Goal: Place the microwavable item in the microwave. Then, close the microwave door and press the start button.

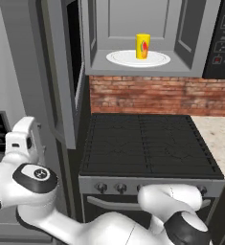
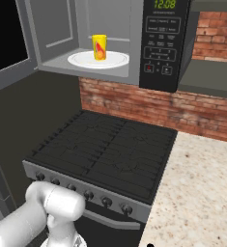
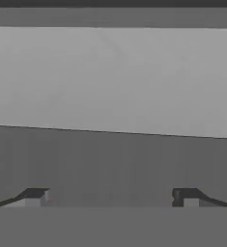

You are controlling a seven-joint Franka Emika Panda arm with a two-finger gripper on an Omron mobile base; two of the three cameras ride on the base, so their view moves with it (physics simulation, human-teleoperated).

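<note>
Standing on one white turntable plate (image 1: 128, 59), one yellow cup (image 1: 142, 46); end effector (image 3: 110, 198) spread, empty.

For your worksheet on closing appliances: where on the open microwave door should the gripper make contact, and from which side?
Probably the microwave door's free vertical edge nearest the stove, farthest from its hinge. It stands swung out leftward, edge-on, so push its outer face from the left, toward the cavity where the yellow cup sits. The open gripper faces a flat grey surface.

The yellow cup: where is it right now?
The yellow cup stands upright on the white turntable plate inside the open microwave, above the stove, left of the keypad panel.
</note>
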